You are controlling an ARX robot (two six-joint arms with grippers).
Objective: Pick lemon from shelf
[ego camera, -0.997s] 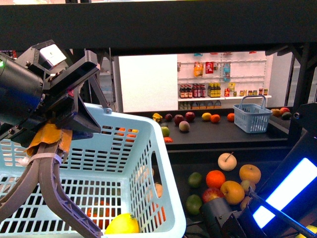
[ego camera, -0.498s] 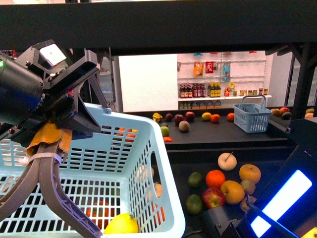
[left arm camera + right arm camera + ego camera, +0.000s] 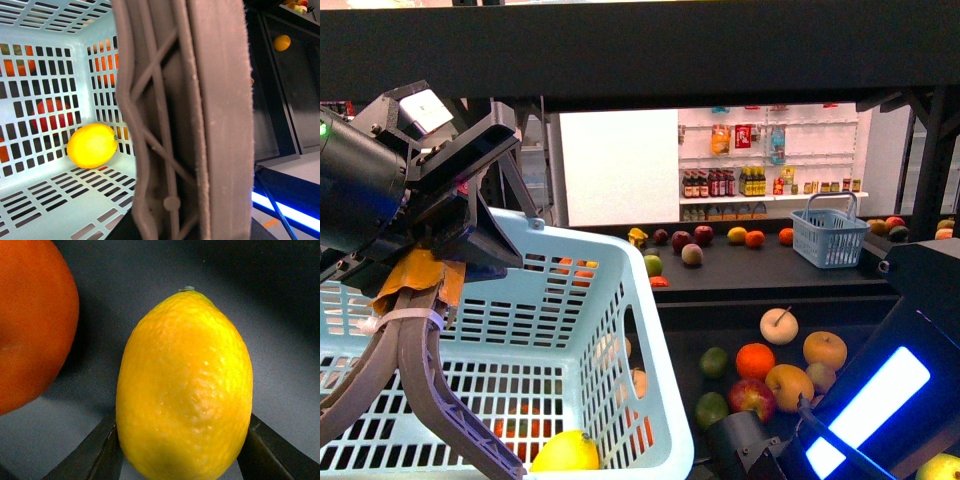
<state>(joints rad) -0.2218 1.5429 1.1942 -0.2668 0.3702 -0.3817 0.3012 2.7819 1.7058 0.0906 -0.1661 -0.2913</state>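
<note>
As the right wrist view shows, the right gripper [image 3: 183, 442] has its two dark fingers [image 3: 95, 457] pressed against opposite flanks of the lemon [image 3: 185, 390], grasping it. The lemon's stem end points away from the fingers. It sits over a dark tray of the shelf [image 3: 280, 315], near an orange-red fruit [image 3: 30, 325]. I see the left gripper [image 3: 190, 125] at the pale blue basket [image 3: 570, 300]; I cannot tell how its jaws stand. A yellow fruit [image 3: 92, 146] lies in a corner of the basket floor.
</note>
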